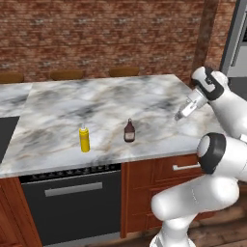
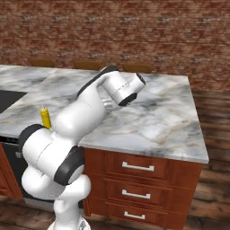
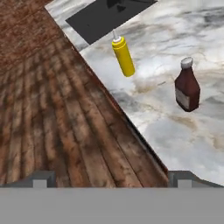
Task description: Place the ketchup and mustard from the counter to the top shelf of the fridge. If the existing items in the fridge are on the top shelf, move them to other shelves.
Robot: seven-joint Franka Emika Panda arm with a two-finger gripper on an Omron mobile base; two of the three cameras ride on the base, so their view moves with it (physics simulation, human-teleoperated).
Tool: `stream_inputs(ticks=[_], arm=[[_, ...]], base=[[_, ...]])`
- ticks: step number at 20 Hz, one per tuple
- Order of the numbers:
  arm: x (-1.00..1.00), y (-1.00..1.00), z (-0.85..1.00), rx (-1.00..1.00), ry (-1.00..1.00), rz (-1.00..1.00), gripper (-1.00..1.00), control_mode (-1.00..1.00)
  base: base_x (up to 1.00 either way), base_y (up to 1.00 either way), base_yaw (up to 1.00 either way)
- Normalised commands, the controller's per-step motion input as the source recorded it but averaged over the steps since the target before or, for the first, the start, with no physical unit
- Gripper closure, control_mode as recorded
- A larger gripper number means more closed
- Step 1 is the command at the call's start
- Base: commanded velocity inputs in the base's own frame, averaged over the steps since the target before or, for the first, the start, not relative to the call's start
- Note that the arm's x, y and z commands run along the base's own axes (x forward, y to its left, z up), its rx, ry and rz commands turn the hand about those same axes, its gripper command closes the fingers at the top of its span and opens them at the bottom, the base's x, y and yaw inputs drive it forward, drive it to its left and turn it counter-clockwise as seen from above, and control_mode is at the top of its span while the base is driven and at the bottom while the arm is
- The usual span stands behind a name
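The yellow mustard bottle (image 1: 84, 139) stands upright near the front edge of the marble counter (image 1: 96, 103). The dark ketchup bottle (image 1: 129, 131) stands upright a short way to its right. My gripper (image 1: 180, 116) hovers above the counter's right part, well to the right of the ketchup, and points down and left. In the hand view the mustard (image 3: 123, 56) and the ketchup (image 3: 187, 86) lie ahead, far from my open gripper (image 3: 111, 179), which holds nothing. The mustard (image 2: 45, 117) peeks out behind my arm in the right base view. The fridge shelves are out of view.
A black cooktop (image 1: 6, 135) is set in the counter at the left. Below the counter are a dark oven front (image 1: 72, 200) and wooden drawers (image 2: 137, 168). Chair backs (image 1: 67, 75) line the far side. A grey steel appliance (image 1: 236, 43) stands at the right.
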Motion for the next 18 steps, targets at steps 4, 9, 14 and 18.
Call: stream_inputs(ticks=[4,9,14,18], arm=[[0.60,0.27,-0.50,0.17,-0.23,0.24,-1.00,-1.00],[0.32,0.42,-0.35,0.18,-0.14,0.13,-1.00,-1.00],[0.07,0.28,-0.12,0.07,-0.03,0.00,-1.00,-1.00],[0.04,0.28,-0.12,-0.01,-0.03,0.00,-1.00,-1.00]], base=[[0.00,0.00,0.00],[0.00,0.00,0.00],[0.00,0.00,0.00],[0.00,0.00,0.00]])
